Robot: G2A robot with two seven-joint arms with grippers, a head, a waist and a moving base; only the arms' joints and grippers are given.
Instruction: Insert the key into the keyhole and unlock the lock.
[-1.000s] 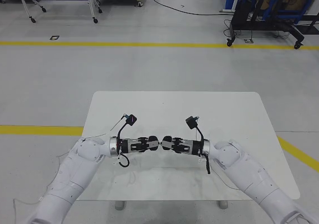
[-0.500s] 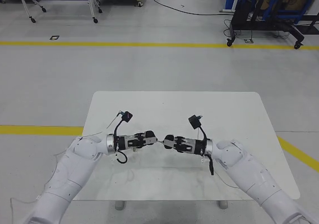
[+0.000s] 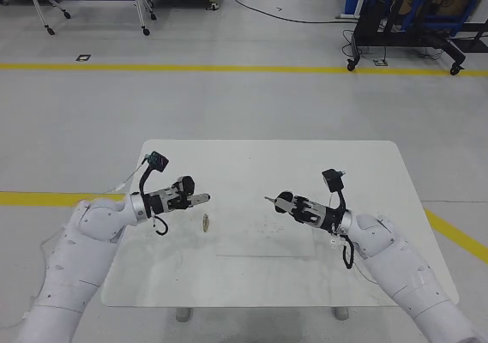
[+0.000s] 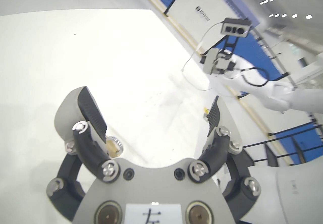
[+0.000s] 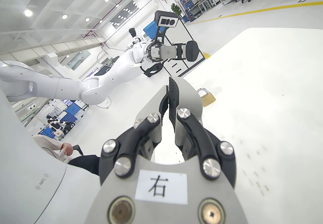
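Left tool (image 3: 199, 199) was open, jaws spread wide with nothing between the pads. It hung over the left part of the white bench (image 3: 355, 171), pointing toward the middle.

Right tool (image 3: 271, 200) was closed, pads pressed flat together. It sat over the bench on the right side and pointed back at the left one. A thin sliver (image 3: 268, 199) stuck out past its tips in the top view, too small for me to say what it was. From my right wrist view I couldn't make out anything clamped between the pads.

The lock (image 3: 205, 225), a small brass padlock, lay on the bench, free of both tools. It was near my left tool, just off its tips on the side toward me, and well apart from the right one. From my left wrist view it peeked out from behind one finger. From my right wrist view it sat just beyond the closed tips, shackle toward the left arm. I couldn't tell whether the shackle was popped or seated.

The two tools were well apart, facing each other across the middle of the bench.
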